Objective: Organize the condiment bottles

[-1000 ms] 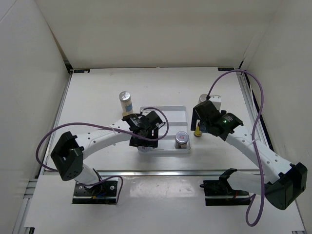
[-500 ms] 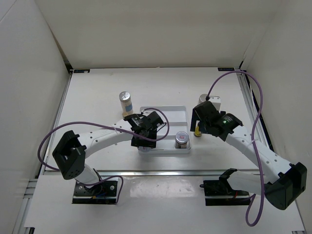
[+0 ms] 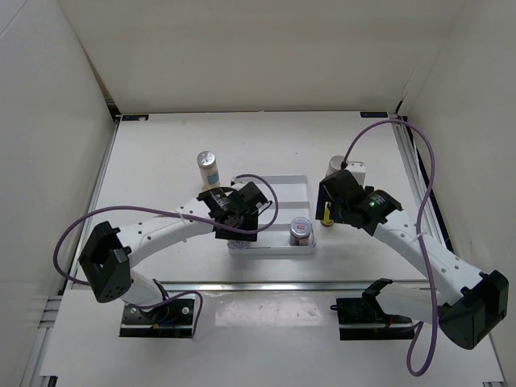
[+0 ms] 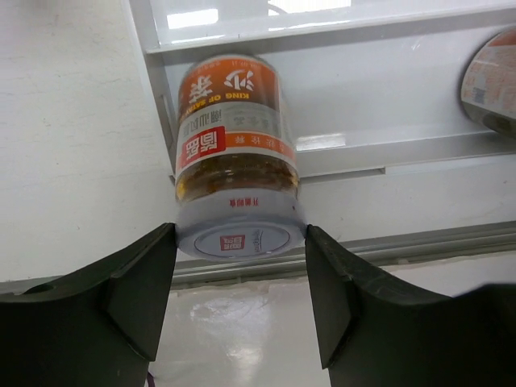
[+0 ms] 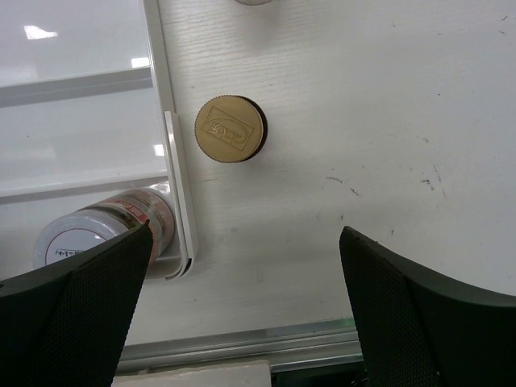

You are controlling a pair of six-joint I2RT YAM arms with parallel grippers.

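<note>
While the left fingers (image 4: 133,294) clasp a squat, glossy, silver-lidded jar (image 4: 236,161) beside the rim of the white tray (image 4: 387,149), the right fingers (image 5: 76,310) gape above open counter (image 5: 339,105).

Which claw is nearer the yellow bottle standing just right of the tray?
Right. The right claw hangs open just above that yellow bottle; the left claw is across the tray, gripping a silver-lidded jar at its left end.
</note>
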